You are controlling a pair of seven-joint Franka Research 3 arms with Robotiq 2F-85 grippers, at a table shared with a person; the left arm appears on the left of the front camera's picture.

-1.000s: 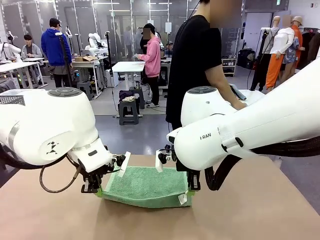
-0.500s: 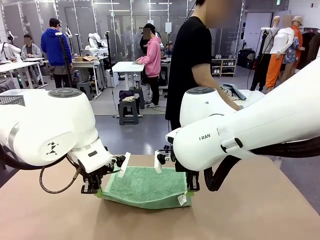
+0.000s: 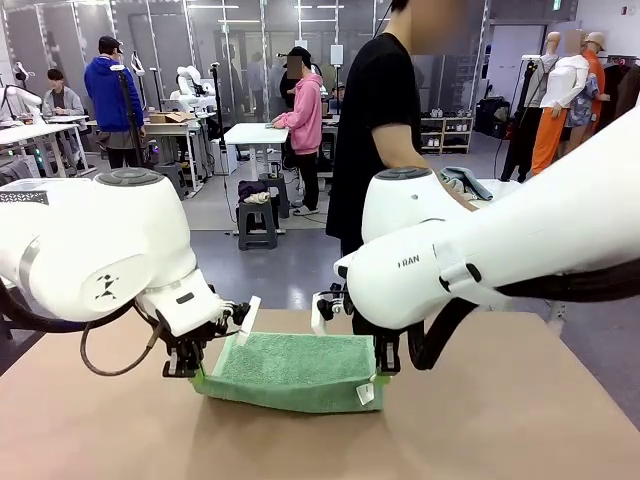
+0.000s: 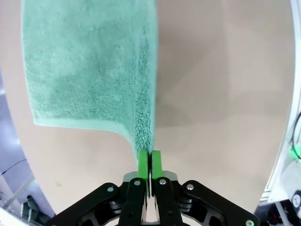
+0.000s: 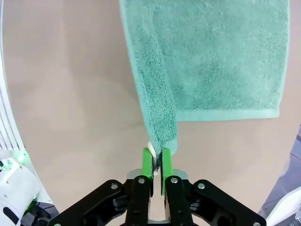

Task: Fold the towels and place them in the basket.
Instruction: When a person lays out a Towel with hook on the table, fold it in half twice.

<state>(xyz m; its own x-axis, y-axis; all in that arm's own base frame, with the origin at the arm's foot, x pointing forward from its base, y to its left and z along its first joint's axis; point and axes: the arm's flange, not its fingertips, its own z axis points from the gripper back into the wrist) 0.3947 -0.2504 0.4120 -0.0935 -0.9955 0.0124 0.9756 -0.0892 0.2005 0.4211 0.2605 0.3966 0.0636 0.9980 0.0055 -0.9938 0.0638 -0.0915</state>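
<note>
A mint-green towel hangs between both arms above the brown table, its near edge raised and its far part lying on the tabletop. My left gripper is shut on the towel's near left corner; in the left wrist view the green pads pinch the towel edge. My right gripper is shut on the near right corner, where a small white loop dangles. The right wrist view shows the towel running up from the right gripper. The basket is partly in view at the left edge, behind the left arm.
The brown table stretches bare in front and to both sides. A person in a black shirt stands at the far side, just behind the right arm. Other people and tables stand farther back in the room.
Both grippers have carried the towel's near edge slightly away from the camera, towards the far edge. The person has turned and shifted a little to the left.
</note>
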